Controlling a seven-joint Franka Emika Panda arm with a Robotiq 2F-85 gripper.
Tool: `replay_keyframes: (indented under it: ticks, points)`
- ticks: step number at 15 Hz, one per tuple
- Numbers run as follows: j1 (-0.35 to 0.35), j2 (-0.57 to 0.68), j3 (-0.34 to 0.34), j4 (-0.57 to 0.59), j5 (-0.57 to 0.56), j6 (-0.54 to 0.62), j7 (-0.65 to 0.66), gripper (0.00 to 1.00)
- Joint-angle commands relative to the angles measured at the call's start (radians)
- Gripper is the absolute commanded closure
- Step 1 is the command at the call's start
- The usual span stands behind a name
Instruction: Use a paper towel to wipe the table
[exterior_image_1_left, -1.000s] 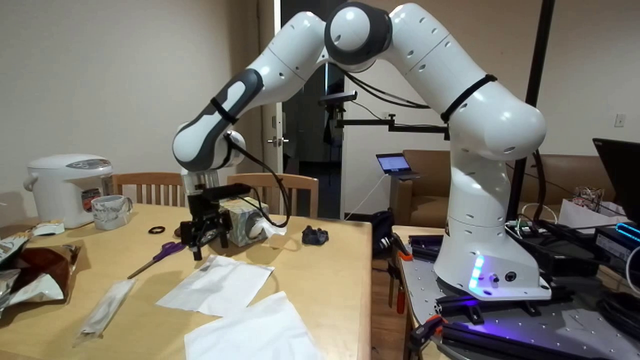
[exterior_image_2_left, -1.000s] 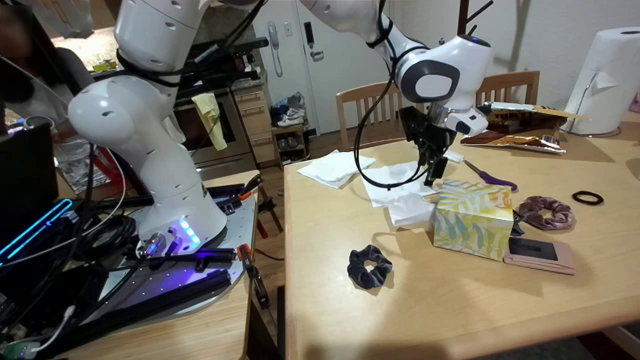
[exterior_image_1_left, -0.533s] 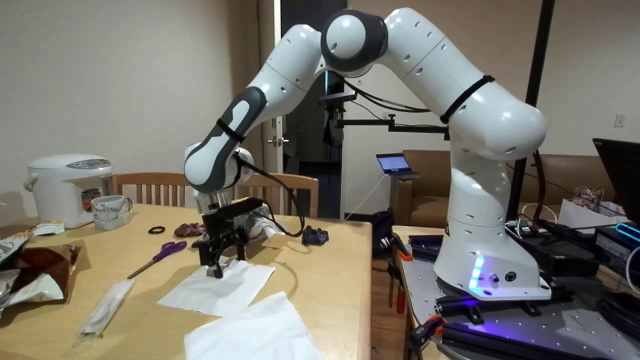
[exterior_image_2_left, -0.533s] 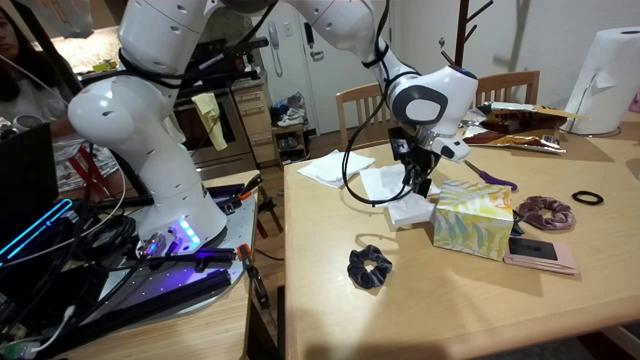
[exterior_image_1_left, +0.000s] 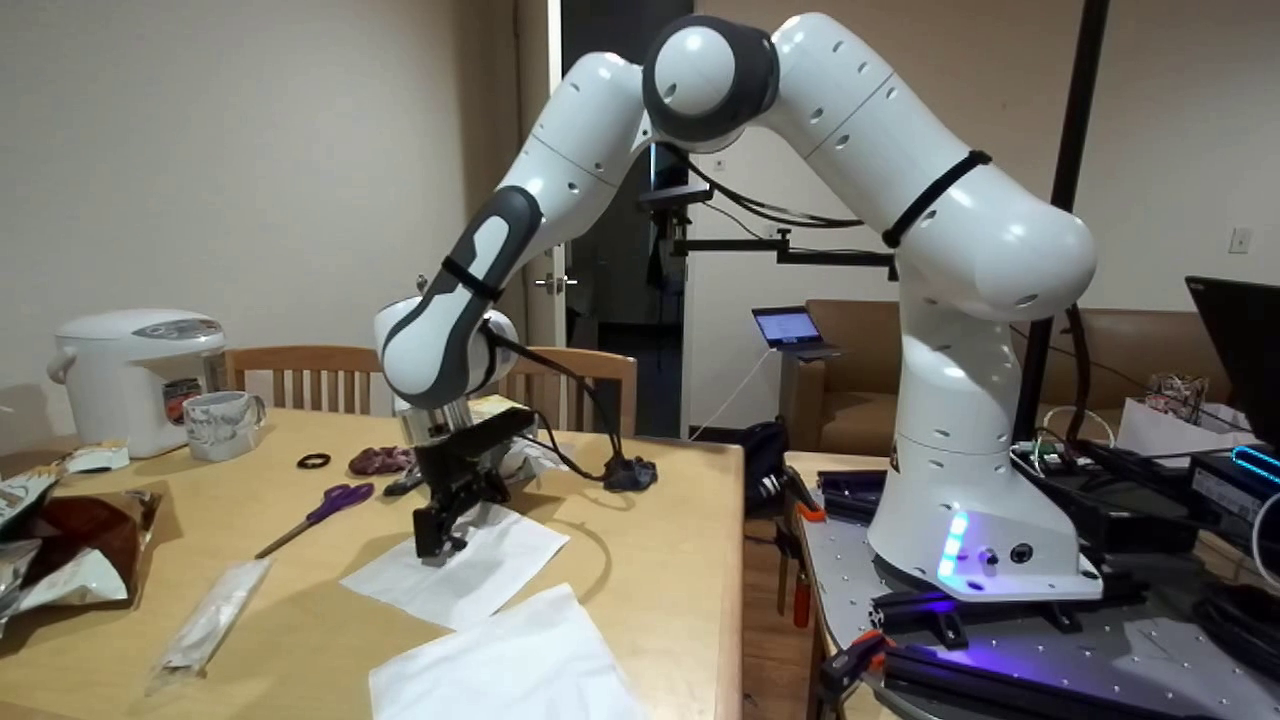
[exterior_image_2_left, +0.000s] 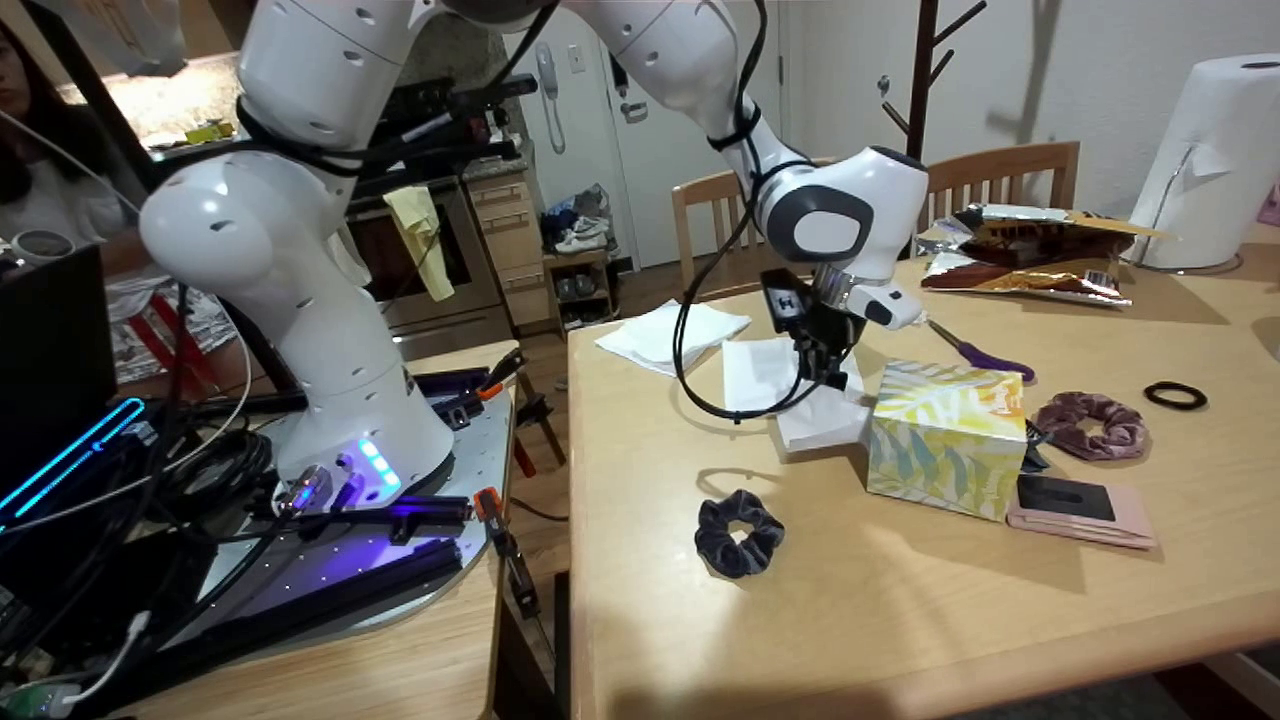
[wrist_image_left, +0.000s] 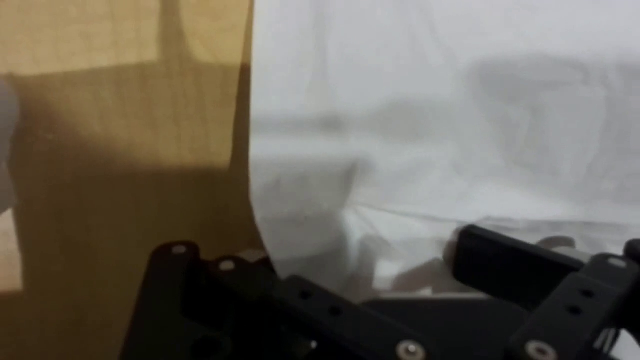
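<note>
The paper towel (exterior_image_1_left: 480, 585) is a thin white sheet lying on the light wooden table (exterior_image_1_left: 300, 650). It also shows in the other exterior view (exterior_image_2_left: 750, 378) and fills much of the wrist view (wrist_image_left: 425, 65). My gripper (exterior_image_1_left: 462, 530) is down at the towel's far part, pointing steeply downward. In the wrist view my gripper (wrist_image_left: 400, 265) has its linkages spread. One black fingertip stands against the towel, which is creased there; the other fingertip is not clearly seen. The towel does not look pinched. The gripper also shows in an exterior view (exterior_image_2_left: 825, 370).
A larger white sheet (exterior_image_1_left: 510, 665) lies near the towel. A tissue box (exterior_image_2_left: 945, 440) with its tissue (exterior_image_2_left: 825, 420) hanging out stands beside the gripper. Also around: dark scrunchie (exterior_image_2_left: 738, 535), scissors (exterior_image_1_left: 330, 505), narrow white packet (exterior_image_1_left: 215, 615), wallet (exterior_image_2_left: 1085, 510), mug (exterior_image_1_left: 222, 425).
My gripper has come down onto the towel and moved toward the robot base. The towel has shifted slightly the same way over the last half second. The larger sheet has not moved.
</note>
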Motion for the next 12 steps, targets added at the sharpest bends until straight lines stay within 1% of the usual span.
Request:
replay_keyframes:
  ticks: [1,2,6,7,12]
  points:
    - [0.014,-0.006,-0.013,-0.061,-0.032,0.055,0.036,0.66]
    - [0.014,-0.008,-0.017,-0.07,-0.034,0.06,0.04,0.73]
    - [0.003,-0.02,-0.025,-0.105,-0.025,0.091,0.044,0.97]
    - [0.003,-0.023,-0.027,-0.115,-0.026,0.104,0.047,1.0]
    - [-0.015,-0.042,-0.033,-0.184,-0.016,0.124,0.046,1.0]
